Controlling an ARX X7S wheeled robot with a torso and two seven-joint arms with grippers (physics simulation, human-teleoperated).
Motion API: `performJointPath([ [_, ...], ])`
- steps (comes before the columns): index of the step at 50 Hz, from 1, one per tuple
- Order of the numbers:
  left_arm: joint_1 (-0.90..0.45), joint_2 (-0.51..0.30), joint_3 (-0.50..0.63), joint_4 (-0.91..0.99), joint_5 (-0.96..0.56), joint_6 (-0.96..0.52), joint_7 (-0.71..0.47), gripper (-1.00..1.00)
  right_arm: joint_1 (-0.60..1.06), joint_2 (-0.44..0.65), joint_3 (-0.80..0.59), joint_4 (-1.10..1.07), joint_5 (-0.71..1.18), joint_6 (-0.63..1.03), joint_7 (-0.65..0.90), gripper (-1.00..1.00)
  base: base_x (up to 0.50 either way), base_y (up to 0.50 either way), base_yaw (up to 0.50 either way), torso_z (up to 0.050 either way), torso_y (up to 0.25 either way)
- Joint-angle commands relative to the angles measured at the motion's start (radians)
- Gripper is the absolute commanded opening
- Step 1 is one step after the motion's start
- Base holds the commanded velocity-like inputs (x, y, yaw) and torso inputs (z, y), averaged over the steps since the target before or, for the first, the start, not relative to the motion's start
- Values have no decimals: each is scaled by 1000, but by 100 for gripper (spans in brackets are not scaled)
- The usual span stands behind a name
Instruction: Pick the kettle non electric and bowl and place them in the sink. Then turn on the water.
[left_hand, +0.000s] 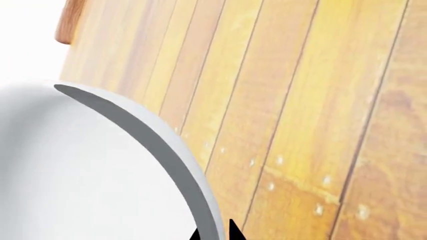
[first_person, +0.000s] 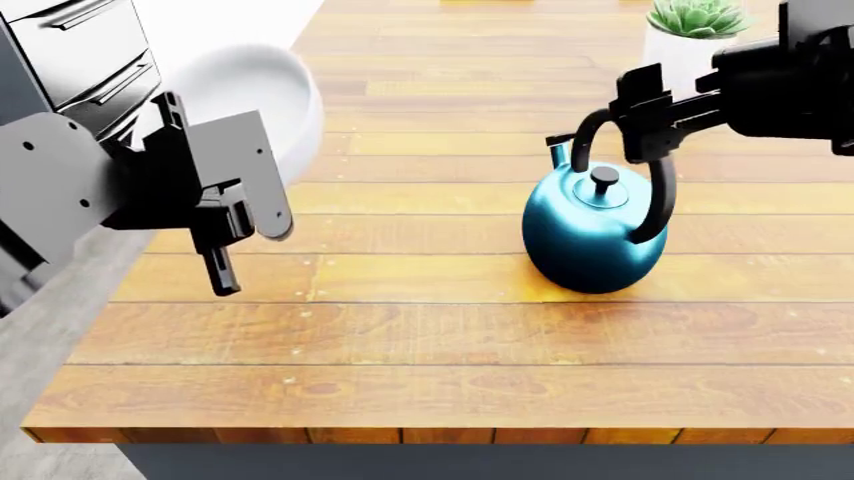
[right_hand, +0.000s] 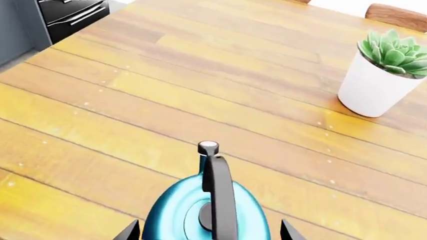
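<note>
The kettle (first_person: 593, 232) sits on the wooden table (first_person: 400, 330), right of its middle and well back from the front edge, and the main risk is there: the right gripper (first_person: 650, 118) hangs at the top of the arched black handle (first_person: 657, 195), and if it bites off-centre the round body will likely swing and tip its spout (first_person: 559, 155) down, or slip free on the way to the sink, which no view shows. In the right wrist view the two fingertips (right_hand: 128, 233) stand apart on either side of the handle, so the jaws look open and not yet clamped, though I cannot tell whether they touch it. The bowl (first_person: 251, 95) is at the table's left edge, towards the far corner, held up in the air above it. The left gripper (first_person: 224, 262) seems to pinch the rim: the left wrist view shows dark tips (left_hand: 235, 231) on both sides of the rim (left_hand: 150, 135). A thin rim hold could let the bowl pivot or drop off that edge. The potted plant (first_person: 683, 38) near the far right corner could be knocked by the right arm.
</note>
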Motion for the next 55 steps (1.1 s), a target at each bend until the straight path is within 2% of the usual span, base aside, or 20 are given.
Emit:
performJointPath([
  [1,0,-4,-12,3,19,11,-15,-100,-35,-23,-31,45,-96,-49,-68,100,0,0,0,0,0],
  [27,14,-17,-14,11,19,22,-18,-100,-96,-82,-90,139,-219,-145,-172,100,0,0,0,0,1],
  [51,28,-11,-11,-2,27,37,-18,-100,-146,-100,-110,180,-247,-185,-201,100,0,0,0,1,1],
  [52,29,-11,-11,-3,27,38,-18,-100,-144,-100,-110,176,-248,-185,-203,-100,0,0,0,0,0],
  [55,30,-10,-11,-5,28,39,-18,-100,-138,-99,-112,171,-252,-184,-205,-100,0,0,0,0,0],
])
